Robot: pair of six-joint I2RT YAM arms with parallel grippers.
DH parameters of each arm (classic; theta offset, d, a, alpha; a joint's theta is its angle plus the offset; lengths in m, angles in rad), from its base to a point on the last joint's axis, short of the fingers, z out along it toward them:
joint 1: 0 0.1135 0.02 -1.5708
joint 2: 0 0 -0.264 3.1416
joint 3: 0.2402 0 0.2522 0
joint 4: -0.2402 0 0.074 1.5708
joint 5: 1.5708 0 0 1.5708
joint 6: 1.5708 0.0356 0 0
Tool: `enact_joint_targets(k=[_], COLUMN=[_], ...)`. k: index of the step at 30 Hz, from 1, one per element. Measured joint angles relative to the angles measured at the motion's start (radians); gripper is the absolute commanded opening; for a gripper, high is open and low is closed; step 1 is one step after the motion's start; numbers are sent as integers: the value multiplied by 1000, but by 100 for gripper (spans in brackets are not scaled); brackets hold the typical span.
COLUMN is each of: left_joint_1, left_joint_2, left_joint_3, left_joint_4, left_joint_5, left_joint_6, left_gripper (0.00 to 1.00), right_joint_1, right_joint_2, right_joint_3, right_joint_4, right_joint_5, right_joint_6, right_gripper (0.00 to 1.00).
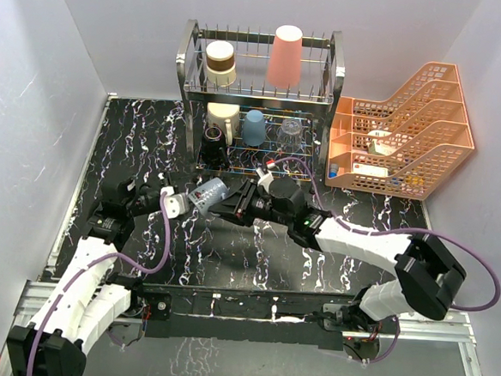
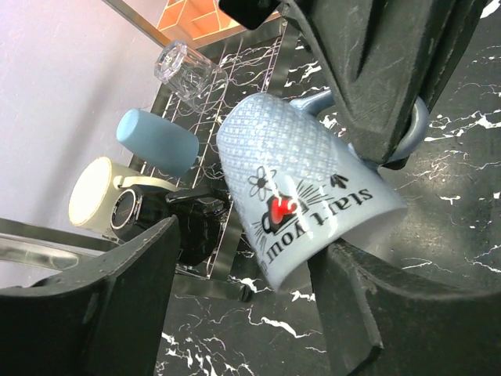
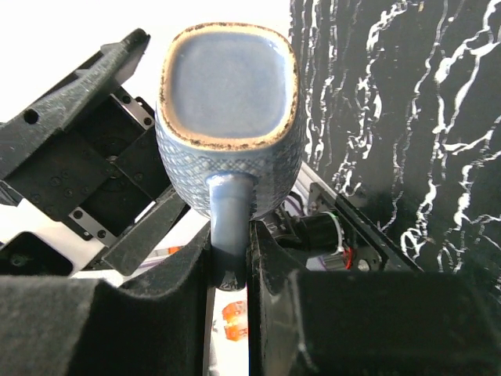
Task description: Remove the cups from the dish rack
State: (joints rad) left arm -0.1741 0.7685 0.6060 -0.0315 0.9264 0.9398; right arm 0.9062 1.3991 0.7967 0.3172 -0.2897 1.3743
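A pale blue-grey mug with printed lettering hangs over the table's middle. My right gripper is shut on its handle. My left gripper stands open around the mug's rim, the left finger well apart from it, the right finger close under it. The dish rack stands at the back. Its top tier carries a brown-and-cream cup and a salmon-pink tumbler. On the lower tier sit a cream mug, a blue cup, a clear glass and a black mug.
Orange mesh stacked trays stand at the back right beside the rack. White walls close in the black marbled table on the left, back and right. Both arms meet in front of the rack.
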Motion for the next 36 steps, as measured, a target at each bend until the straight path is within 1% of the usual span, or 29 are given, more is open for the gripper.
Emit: enact_joint_targets(k=[6, 7, 9, 10, 11, 12, 15, 17, 20, 23, 25, 27, 31, 32, 33, 35, 36], left_joint_1=[-2, -3, 1, 1, 2, 2, 1, -2, -8, 3, 43, 109, 213, 227, 235, 246, 249], left_joint_2=[3, 3, 0, -2, -7, -11, -21, -6, 79, 220, 319, 404, 548, 585, 617, 713, 766], left_joint_3=[1, 1, 1, 1, 1, 1, 3, 7, 58, 153, 222, 286, 418, 452, 482, 562, 606], left_joint_4=[-19, -28, -29, -27, -14, -6, 27, 5, -77, -151, -204, -258, -370, -395, -418, -466, -491], left_joint_5=[1, 0, -10, -15, -23, -26, -47, -69, -140, -258, -316, -351, -441, -474, -500, -560, -587], left_joint_6=[22, 30, 46, 45, 43, 35, -12, -53, -121, -194, -237, -271, -299, -307, -314, -336, -349], left_gripper=[37, 32, 17, 10, 3, 0, 0, 0, 0, 0, 0, 0, 0, 0, 0, 0, 0], right_joint_1=[16, 20, 23, 22, 23, 23, 23, 21, -6, -66, -104, -140, -169, -172, -174, -175, -175], right_joint_2=[58, 69, 84, 90, 96, 102, 112, 112, 96, 48, 7, -34, -79, -83, -85, -84, -83], right_joint_3=[0, 0, 0, 0, 0, 0, 2, 4, 16, 26, 40, 64, 136, 153, 168, 195, 206], right_joint_4=[156, 187, 219, 231, 241, 251, 275, 267, 184, 49, -52, -155, -336, -374, -409, -474, -507], right_joint_5=[-43, -53, -65, -69, -74, -77, -83, -84, -74, -43, -11, 29, 112, 134, 157, 201, 225], right_joint_6=[100, 116, 154, 170, 187, 205, 225, 214, 147, 55, -16, -93, -242, -278, -312, -371, -401], right_gripper=[8, 8, 8, 11, 17, 27, 55, 64, 71, 74, 75, 77, 81, 83, 87, 93, 95])
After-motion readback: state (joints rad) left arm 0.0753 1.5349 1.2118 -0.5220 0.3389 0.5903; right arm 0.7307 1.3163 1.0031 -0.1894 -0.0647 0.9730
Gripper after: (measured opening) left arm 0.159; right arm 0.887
